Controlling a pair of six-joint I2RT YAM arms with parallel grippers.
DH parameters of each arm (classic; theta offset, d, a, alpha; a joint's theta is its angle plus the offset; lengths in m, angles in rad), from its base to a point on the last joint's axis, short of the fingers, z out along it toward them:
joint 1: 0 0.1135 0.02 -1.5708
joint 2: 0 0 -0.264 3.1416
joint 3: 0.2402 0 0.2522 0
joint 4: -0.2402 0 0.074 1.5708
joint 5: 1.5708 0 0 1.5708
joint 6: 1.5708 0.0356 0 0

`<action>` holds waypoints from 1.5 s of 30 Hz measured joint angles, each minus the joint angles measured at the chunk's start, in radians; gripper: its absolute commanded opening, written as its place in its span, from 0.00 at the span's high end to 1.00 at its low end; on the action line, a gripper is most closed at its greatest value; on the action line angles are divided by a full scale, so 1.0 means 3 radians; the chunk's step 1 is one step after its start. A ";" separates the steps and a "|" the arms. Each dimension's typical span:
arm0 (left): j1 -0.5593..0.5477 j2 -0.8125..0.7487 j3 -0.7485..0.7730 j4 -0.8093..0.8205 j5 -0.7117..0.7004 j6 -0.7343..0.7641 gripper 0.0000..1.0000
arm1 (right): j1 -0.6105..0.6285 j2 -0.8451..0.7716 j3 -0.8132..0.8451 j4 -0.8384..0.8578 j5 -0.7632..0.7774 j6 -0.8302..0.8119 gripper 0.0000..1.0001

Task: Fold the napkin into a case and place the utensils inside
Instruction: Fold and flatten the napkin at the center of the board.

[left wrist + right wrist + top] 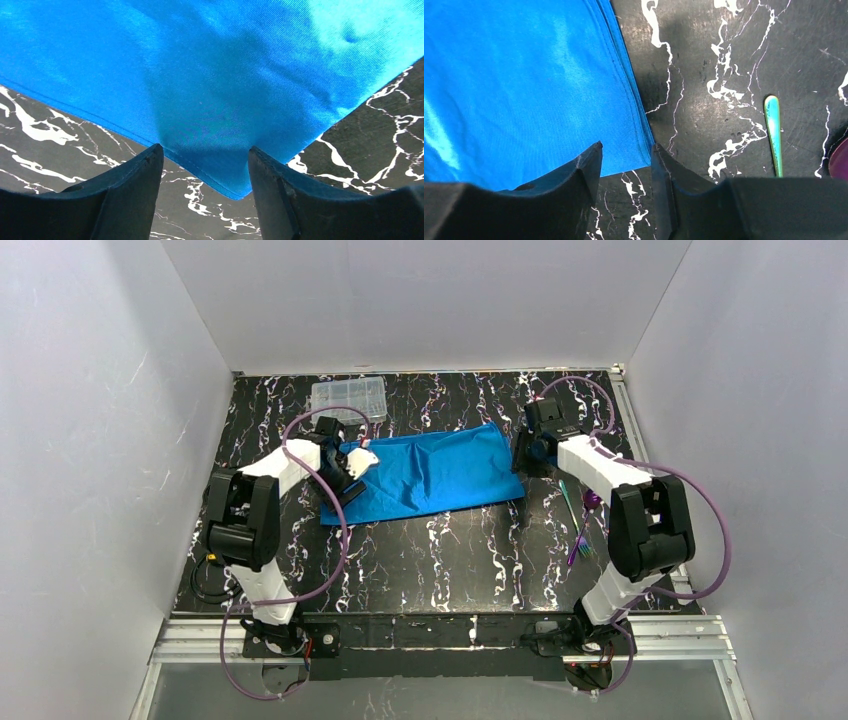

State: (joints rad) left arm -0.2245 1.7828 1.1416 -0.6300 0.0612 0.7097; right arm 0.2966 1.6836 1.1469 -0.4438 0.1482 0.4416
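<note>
The napkin (pixel 430 475) lies on the black marble table as a bright blue rectangle, folded double with layered edges at its right end. My left gripper (pixel 350 478) is at its left end. In the left wrist view the gripper (pixel 205 155) is open, and a napkin corner (pixel 235 187) lies flat between the fingers. My right gripper (pixel 524 455) is at the napkin's right end. In the right wrist view it (pixel 626 150) is open, straddling the cloth's corner (pixel 636 155). The utensils lie to the right: a green fork and a purple spoon (pixel 580 545).
A clear plastic compartment box (pixel 348 397) stands at the back left, behind the left gripper. The green utensil's handle (pixel 772 127) and a purple edge (pixel 840 160) show to the right of the right gripper. White walls enclose the table.
</note>
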 measured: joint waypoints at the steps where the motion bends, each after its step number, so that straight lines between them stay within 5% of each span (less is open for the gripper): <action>1: 0.0000 -0.0022 0.0010 -0.0011 0.0014 -0.0010 0.38 | 0.0000 -0.0031 0.0014 -0.0005 -0.0008 0.0003 0.47; 15: 0.0065 -0.0345 0.0417 -0.0380 0.0341 -0.0104 0.36 | -0.0067 -0.0081 -0.0244 0.0001 -0.0206 0.0088 0.57; 26: 0.0300 -0.0296 0.0421 -0.0718 0.0398 -0.0010 0.38 | -0.0075 -0.0081 -0.0345 0.0084 -0.0356 0.0136 0.99; 38: 0.0303 -0.0212 0.0295 -0.0693 0.0425 0.0020 0.39 | -0.0159 -0.0469 -0.0685 -0.0092 -0.0281 0.0113 0.99; 43: 0.0303 -0.0212 0.0268 -0.0715 0.0468 0.0066 0.37 | -0.0159 -0.0537 -0.0907 -0.0212 -0.0284 0.0108 0.54; 45: 0.0303 -0.0212 0.0266 -0.0767 0.0502 0.0127 0.35 | -0.0159 -0.0549 -0.0908 -0.0275 -0.0285 0.0097 0.46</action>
State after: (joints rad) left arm -0.1337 1.7191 1.2213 -0.8600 0.2119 0.7479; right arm 0.2489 1.5188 0.8745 -0.5262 0.0628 0.4706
